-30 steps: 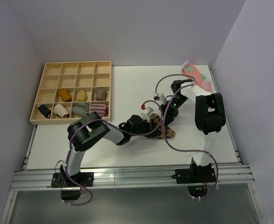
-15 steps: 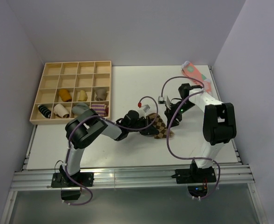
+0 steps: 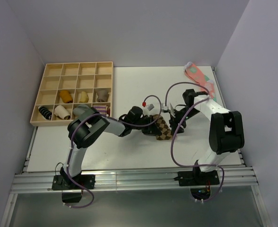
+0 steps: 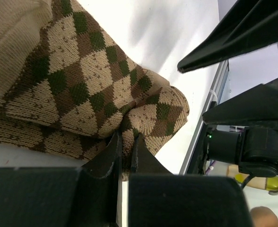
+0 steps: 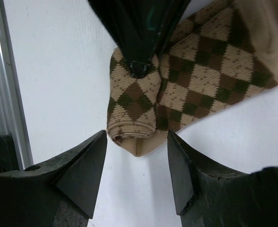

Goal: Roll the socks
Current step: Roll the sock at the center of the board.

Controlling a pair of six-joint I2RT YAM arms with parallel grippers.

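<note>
The tan-brown argyle sock (image 3: 163, 128) lies partly folded at mid-table. My left gripper (image 3: 152, 127) is at its left edge. In the left wrist view, that gripper (image 4: 125, 140) is shut on a pinched fold of the sock (image 4: 91, 80). My right gripper (image 3: 175, 118) is just right of the sock. In the right wrist view, it (image 5: 136, 138) is open and empty, with its jaws on either side of the sock's folded end (image 5: 143, 127) and not touching it. The left gripper's dark fingers (image 5: 139, 42) show above the sock there.
A wooden compartment tray (image 3: 78, 63) stands at the back left and holds several rolled socks, among them a purple-striped one (image 3: 100, 111). Pink socks with teal spots (image 3: 200, 78) lie at the far right corner. Walls close in both sides.
The right gripper has risen a little and opened wider, and its arm has swung outward. The left gripper has barely moved and still holds the sock.
</note>
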